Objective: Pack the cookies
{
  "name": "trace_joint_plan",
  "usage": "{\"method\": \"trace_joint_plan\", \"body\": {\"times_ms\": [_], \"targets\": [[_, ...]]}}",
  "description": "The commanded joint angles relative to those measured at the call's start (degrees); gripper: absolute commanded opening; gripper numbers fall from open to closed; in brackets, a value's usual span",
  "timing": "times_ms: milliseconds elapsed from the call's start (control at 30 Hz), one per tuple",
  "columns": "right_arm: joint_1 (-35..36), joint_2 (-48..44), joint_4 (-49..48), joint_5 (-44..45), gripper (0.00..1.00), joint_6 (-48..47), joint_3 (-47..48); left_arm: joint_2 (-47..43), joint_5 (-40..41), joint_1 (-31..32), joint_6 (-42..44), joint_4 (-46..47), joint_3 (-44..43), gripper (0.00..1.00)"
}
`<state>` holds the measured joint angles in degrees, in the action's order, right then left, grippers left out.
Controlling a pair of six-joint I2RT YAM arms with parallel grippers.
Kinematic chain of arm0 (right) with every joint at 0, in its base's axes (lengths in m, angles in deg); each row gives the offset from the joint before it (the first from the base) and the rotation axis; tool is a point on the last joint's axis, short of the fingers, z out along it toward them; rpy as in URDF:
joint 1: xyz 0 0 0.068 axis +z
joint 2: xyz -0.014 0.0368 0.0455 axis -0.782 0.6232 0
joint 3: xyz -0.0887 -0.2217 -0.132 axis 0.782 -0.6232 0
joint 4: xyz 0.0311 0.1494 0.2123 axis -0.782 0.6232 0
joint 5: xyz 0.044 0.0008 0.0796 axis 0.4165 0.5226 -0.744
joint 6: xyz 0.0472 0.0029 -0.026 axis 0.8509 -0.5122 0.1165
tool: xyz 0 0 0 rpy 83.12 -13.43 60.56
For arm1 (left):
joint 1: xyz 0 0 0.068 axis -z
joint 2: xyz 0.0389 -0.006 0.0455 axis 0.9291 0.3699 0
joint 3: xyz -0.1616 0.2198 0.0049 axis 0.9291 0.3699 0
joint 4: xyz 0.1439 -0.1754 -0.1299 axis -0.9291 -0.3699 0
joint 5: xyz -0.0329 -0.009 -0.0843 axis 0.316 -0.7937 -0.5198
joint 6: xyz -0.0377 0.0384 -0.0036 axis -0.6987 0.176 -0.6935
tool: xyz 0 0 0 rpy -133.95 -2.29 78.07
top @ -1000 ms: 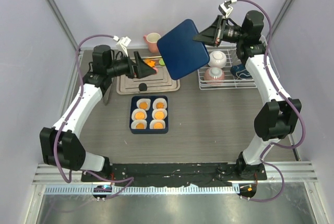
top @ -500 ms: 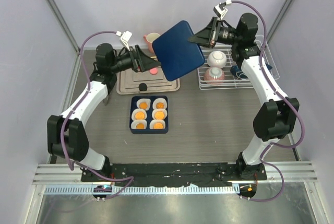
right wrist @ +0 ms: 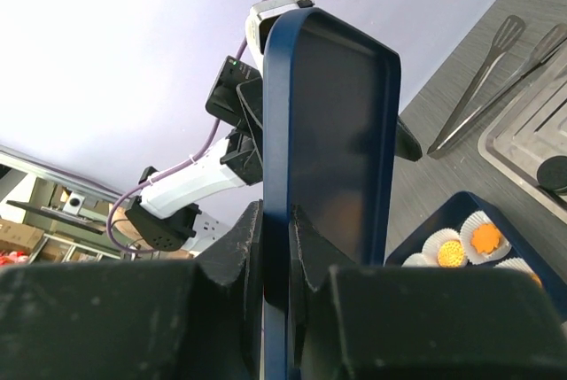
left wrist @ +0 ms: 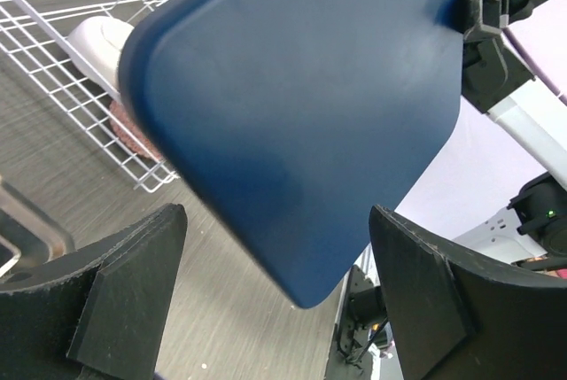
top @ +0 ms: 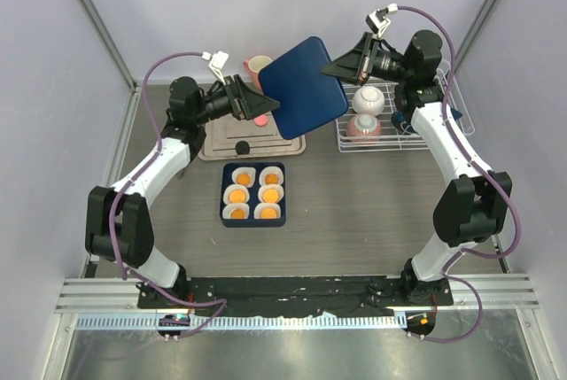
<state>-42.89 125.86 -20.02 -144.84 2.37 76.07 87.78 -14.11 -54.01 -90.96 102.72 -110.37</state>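
Now the one dark blue lid (top: 304, 86) hangs slightly further left, raised, its edge pinched by the right hand (top: 330, 68). The left hand (top: 270, 107), spread wide, has drawn close to its lower corner. One blue box (top: 223, 194) on the bench (top: 354, 203) holds six orange cookies (top: 241, 194), one per cup.

Overhead camera: fixed high behind my bases, looking down and forward, far enough back to take in the whole table (top: 354, 212).

Left wrist camera: sits behind my left gripper (left wrist: 276, 221) and looks out between the jaws. Very near the blue lid (left wrist: 301, 105) ahead; wire rack (left wrist: 151, 183) beyond, to the left.

Right wrist camera: behind my right gripper (right wrist: 276, 229), sighting along the lid's edge between the jaws. Box (right wrist: 443, 216) beyond, to the right.

All three views share the lid. Overhead also shares the rack and the box.
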Motion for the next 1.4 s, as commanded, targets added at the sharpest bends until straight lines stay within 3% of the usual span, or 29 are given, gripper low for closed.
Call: {"method": "trace_joint_plan", "body": {"times_ms": [0,167,433,733,1067,1367], "targets": [[0.58,-3.22,-5.42,0.81,0.01,1.52,-1.20,0.99,0.54,1.71,-3.01,7.40,0.29,0.87],[0.76,-3.57,-5.69,0.98,0.01,1.87,-1.91,0.81,1.24,3.47,-4.50,9.60,1.26,0.80],[0.76,-4.71,-3.85,1.16,0.02,-1.03,-4.72,-0.86,1.50,3.47,-3.72,7.85,2.23,0.58],[0.85,-6.82,11.71,2.92,0.05,-14.82,-5.60,-2.44,1.24,2.77,-3.01,5.29,2.76,0.43],[0.85,-6.91,14.61,4.50,0.22,-19.05,-7.53,-3.23,-0.96,1.36,-10.91,11.88,3.90,0.24],[0.85,-6.12,17.16,5.47,0.29,-22.39,-8.41,-5.60,-1.22,0.75,-14.35,13.64,4.07,0.05]]}}
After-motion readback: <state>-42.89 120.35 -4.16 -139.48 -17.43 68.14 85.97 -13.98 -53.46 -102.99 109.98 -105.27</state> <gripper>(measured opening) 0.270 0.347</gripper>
